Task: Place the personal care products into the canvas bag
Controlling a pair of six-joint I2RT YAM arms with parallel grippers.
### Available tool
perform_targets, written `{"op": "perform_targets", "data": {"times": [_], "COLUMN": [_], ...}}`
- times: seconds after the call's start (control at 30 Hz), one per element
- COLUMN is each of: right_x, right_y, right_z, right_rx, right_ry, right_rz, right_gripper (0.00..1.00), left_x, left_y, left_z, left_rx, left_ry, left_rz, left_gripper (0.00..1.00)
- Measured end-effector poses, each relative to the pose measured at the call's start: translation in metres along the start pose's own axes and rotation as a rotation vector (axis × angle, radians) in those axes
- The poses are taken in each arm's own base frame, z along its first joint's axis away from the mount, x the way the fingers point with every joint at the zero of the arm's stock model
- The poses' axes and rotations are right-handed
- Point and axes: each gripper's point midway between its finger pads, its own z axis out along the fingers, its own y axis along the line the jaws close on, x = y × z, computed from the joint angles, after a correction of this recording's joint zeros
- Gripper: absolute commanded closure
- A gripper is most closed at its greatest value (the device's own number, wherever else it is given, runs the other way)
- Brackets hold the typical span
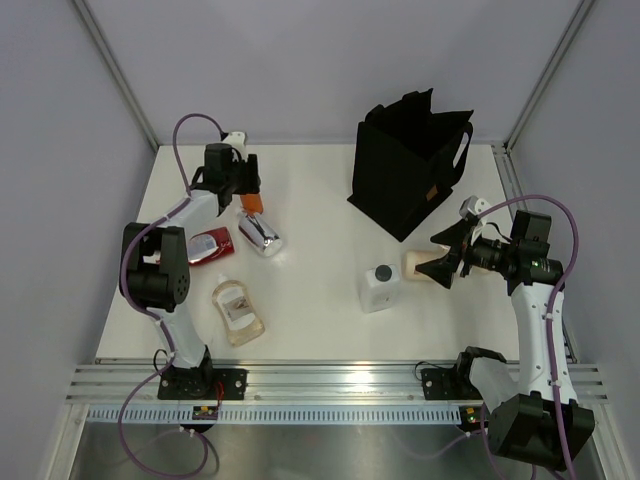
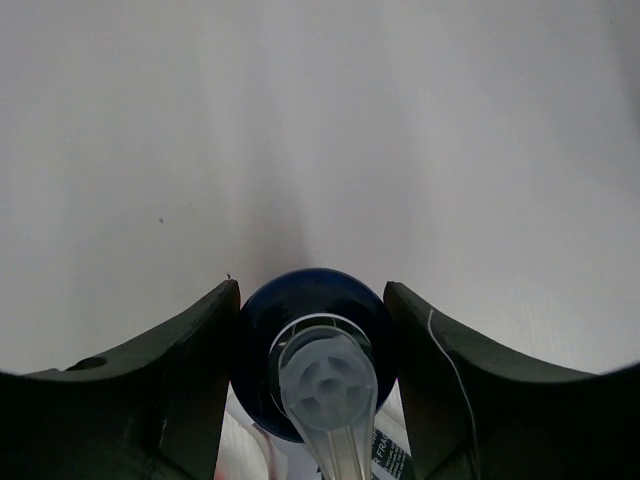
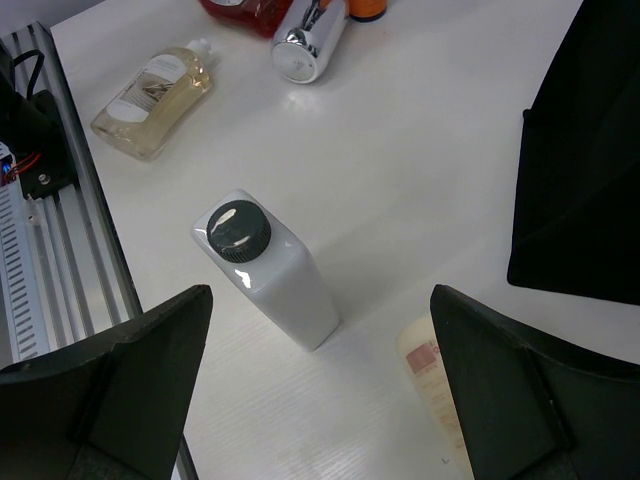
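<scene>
My left gripper is at the far left, its jaws closing on both sides of the small orange bottle. In the left wrist view my left gripper is around the bottle's dark blue round end with its translucent cap. Next to it lie a silver cylinder and a red tube. A clear beige bottle lies nearer. My right gripper is wide open and empty over a beige bottle, beside the upright white squarish bottle with black cap. The black canvas bag stands behind.
The aluminium rail runs along the near table edge, also showing in the right wrist view. Grey walls and frame posts close in the back and sides. The bag's side is behind and to the left of my right gripper.
</scene>
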Motion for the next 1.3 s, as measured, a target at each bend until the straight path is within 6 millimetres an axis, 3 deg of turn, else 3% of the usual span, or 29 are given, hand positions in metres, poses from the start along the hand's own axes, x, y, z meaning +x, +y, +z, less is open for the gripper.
{"op": "perform_targets", "data": {"times": [0.1, 0.23, 0.3, 0.53, 0.7, 0.87, 1.1, 1.3], "right_x": [0.001, 0.002, 0.002, 0.003, 0.004, 0.003, 0.003, 0.003], "right_y": [0.000, 0.000, 0.000, -0.002, -0.002, -0.002, -0.004, -0.005], "right_z": [0.000, -0.001, -0.002, -0.003, -0.005, -0.007, -0.009, -0.009], "right_rx": [0.000, 0.003, 0.006, 0.014, 0.023, 0.033, 0.042, 0.044], "right_ry": [0.002, 0.004, 0.003, 0.004, 0.005, 0.002, 0.001, 0.000], "right_rz": [0.003, 0.007, 0.004, 0.004, 0.009, 0.001, 0.002, 0.003], "right_gripper": [0.01, 0.00, 0.00, 0.01, 0.00, 0.01, 0.01, 0.00], "left_x": [-0.001, 0.000, 0.000, 0.000, -0.024, -0.066, -0.122, -0.190], "left_y": [0.000, -0.001, -0.001, -0.011, -0.030, -0.065, -0.138, -0.208], "left_z": [0.000, 0.000, 0.000, -0.006, -0.017, -0.043, -0.084, -0.135], "left_rx": [-0.004, -0.002, -0.001, 0.032, 0.084, 0.164, 0.336, 0.504], "left_ry": [0.002, 0.009, 0.012, 0.060, 0.036, -0.048, -0.158, -0.297], "left_rz": [0.008, 0.011, 0.010, -0.051, -0.136, -0.193, -0.257, -0.299], "left_gripper": [0.61, 0.91, 0.98, 1.00, 1.00, 1.00, 1.00, 1.00]}}
